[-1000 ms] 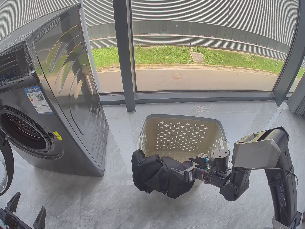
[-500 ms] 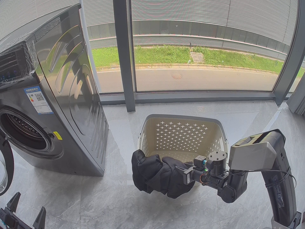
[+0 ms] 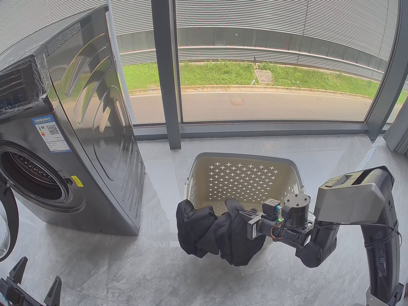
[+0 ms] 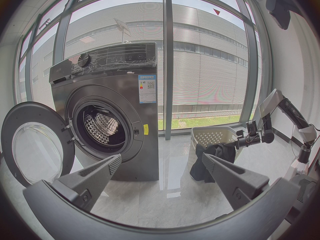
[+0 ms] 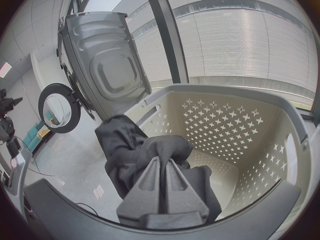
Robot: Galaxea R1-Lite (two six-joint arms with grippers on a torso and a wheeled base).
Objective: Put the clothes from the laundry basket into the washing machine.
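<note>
At the near rim of the laundry basket (image 3: 242, 156), the right gripper (image 3: 247, 222) holds a black garment (image 3: 210, 234).

The garment is draped over the basket's near-left corner. Its long axis runs along that rim, from the corner toward the gripper. Its loose folds hang down outside the basket toward the floor (image 3: 127, 268), and one fold is pinched between the jaws, which are clenched on it. The basket stands before the window (image 3: 272, 52), to the right of the washing machine (image 3: 97, 128), whose round door (image 4: 33, 142) is swung open. The left gripper (image 4: 159, 157) sits low in front of the machine, well apart from the garment, its jaws spread wide.
</note>
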